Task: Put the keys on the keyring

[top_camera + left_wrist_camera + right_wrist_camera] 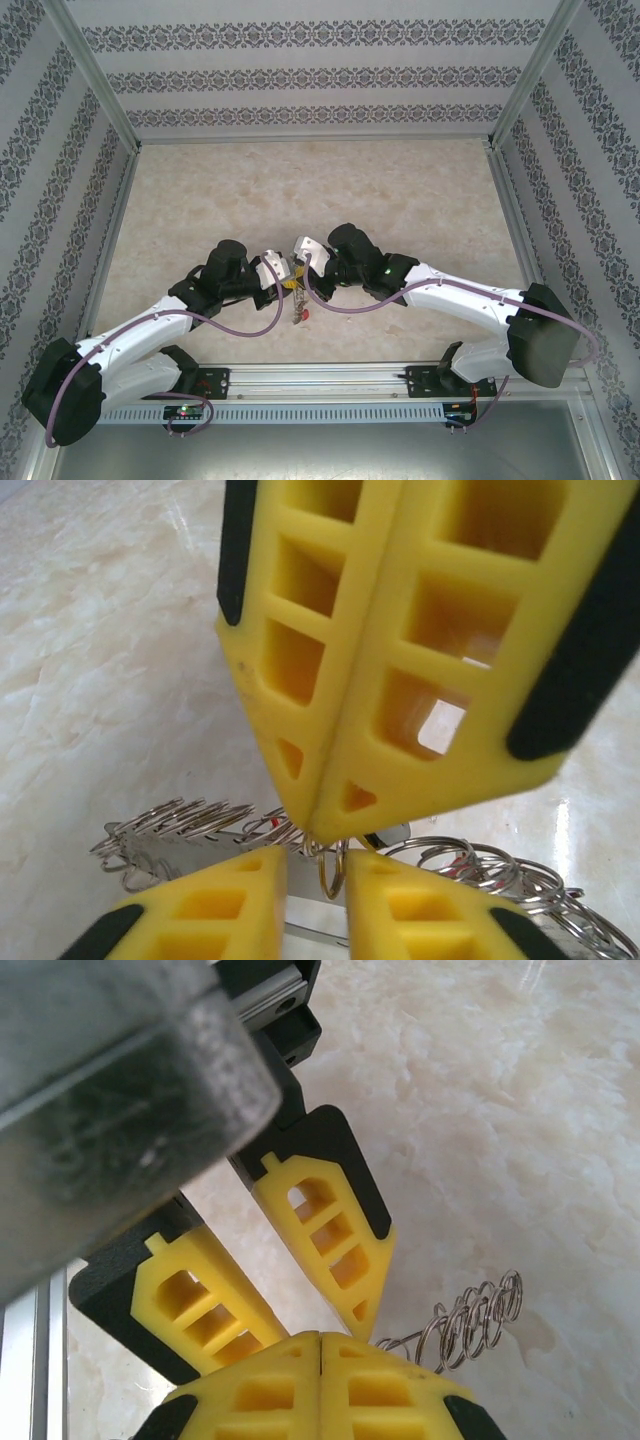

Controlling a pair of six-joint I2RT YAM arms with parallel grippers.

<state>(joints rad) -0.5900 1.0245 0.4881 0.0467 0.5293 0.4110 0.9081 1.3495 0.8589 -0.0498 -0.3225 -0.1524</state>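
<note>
A glossy beige marble-look table [400, 200] runs across the top view, boxed in by walls [320, 80] papered in pale stripes with dark ornamental bands and by aluminium posts [95, 70] in the corners. A metal rail [320, 378] crosses the bottom of the frame. Both arms meet at the centre of the table.

In the left wrist view the left gripper [316, 880] sits at the bottom edge, its jaws narrowly apart with one small wire loop in the gap. The right gripper [318, 825] comes down from the top, jaws pressed together, tips touching the keyring [180, 825], whose spiky loops spread low across the frame. I cannot tell if wire is pinched there.

The keys [300, 316] show with one small red tag just below the grippers in the top view
</note>
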